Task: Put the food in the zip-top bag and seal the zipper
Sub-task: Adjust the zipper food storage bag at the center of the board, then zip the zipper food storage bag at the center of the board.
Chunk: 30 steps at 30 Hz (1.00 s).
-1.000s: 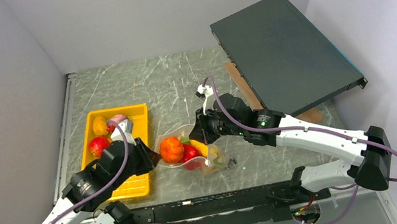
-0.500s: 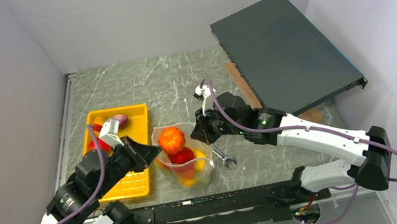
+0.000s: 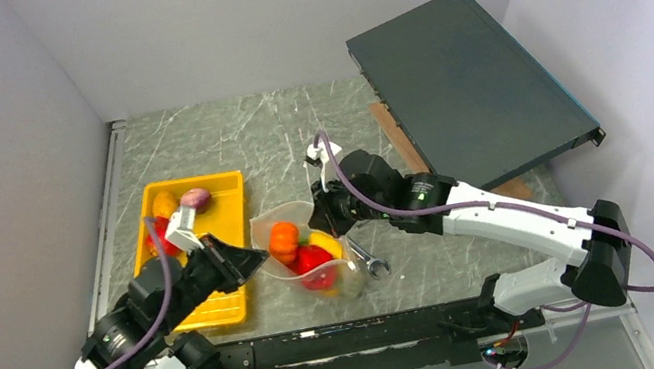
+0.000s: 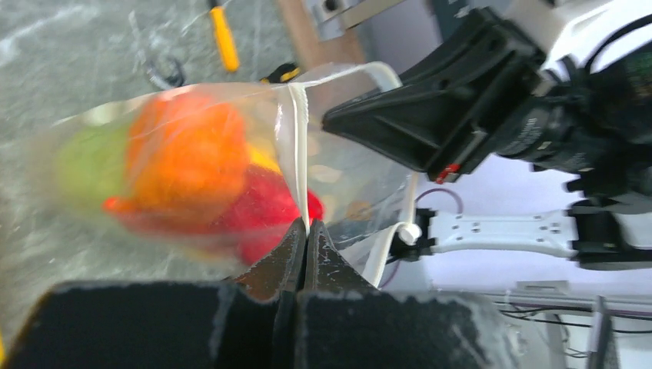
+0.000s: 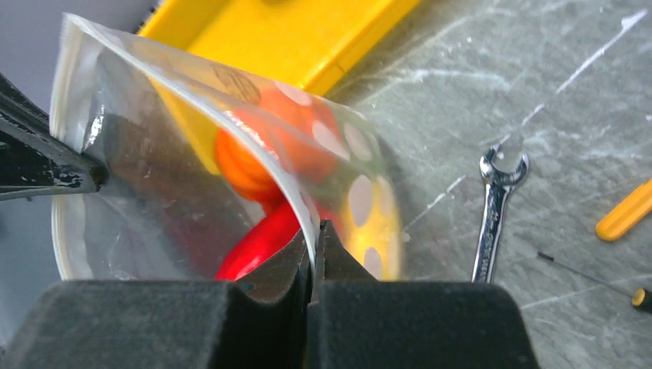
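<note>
The clear zip-top bag (image 3: 264, 230) hangs between my two grippers, mouth wide open, above the table. It holds food: an orange piece (image 3: 284, 241), a red pepper (image 3: 313, 258) and a yellow piece (image 3: 325, 243). My left gripper (image 3: 260, 256) is shut on the white zipper strip (image 4: 296, 123) at the bag's left edge. In the left wrist view (image 4: 305, 224) a green piece (image 4: 91, 165) shows through the plastic. My right gripper (image 3: 318, 226) is shut on the opposite mouth edge, as its wrist view (image 5: 315, 231) shows, beside the dotted panel (image 5: 357, 200).
The yellow tray (image 3: 222, 304) lies left of the bag with a purple piece (image 3: 195, 197), an orange-yellow piece (image 3: 164, 205) and a red one (image 3: 160, 236). A steel wrench (image 3: 369, 263) lies right of the bag, and screwdrivers (image 5: 627, 211) lie past it. A dark flat box (image 3: 469, 88) leans at the back right.
My left gripper rose and the right one stayed about where it was. The bag rose and its mouth spread open. The wrench under it came into view.
</note>
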Available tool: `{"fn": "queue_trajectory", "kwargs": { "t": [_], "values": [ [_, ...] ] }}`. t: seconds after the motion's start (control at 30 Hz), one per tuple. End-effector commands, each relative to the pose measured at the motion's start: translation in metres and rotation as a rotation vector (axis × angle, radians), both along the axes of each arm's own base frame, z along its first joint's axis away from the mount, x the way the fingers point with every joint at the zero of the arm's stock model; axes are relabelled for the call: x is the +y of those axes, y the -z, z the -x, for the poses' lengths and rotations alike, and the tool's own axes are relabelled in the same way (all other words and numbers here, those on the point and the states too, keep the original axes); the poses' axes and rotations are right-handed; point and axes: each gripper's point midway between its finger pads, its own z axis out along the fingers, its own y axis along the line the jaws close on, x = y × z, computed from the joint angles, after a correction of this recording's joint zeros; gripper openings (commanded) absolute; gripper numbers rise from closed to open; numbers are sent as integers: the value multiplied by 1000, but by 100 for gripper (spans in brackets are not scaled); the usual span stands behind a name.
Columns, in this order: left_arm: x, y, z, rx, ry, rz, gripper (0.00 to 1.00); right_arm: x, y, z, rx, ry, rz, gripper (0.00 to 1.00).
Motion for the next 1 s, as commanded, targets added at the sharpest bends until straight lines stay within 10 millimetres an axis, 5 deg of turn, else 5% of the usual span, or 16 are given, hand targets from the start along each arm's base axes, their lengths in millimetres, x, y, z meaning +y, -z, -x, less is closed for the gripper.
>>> {"fn": "queue_trajectory", "kwargs": {
  "t": [0.0,0.2,0.37,0.5,0.67,0.87,0.97],
  "values": [
    [-3,-49,6,-96,30,140,0,9,-61,3,-91,-42,-141,0],
    [-1,11,-2,19,-42,125,0,16,-9,4,-3,-37,-82,0],
    [17,17,-2,27,-120,134,0,19,-6,8,1,-82,-49,4],
    [26,16,-1,27,-158,150,0,12,-30,17,-47,-130,-75,31],
    [25,18,-2,31,-159,173,0,-8,-35,42,-92,-180,13,75],
    [18,14,-5,25,-145,168,0,-38,-19,72,-196,-199,139,96],
    [15,11,-7,23,-138,165,0,-47,-20,89,-280,-194,144,100]
  ]
}}
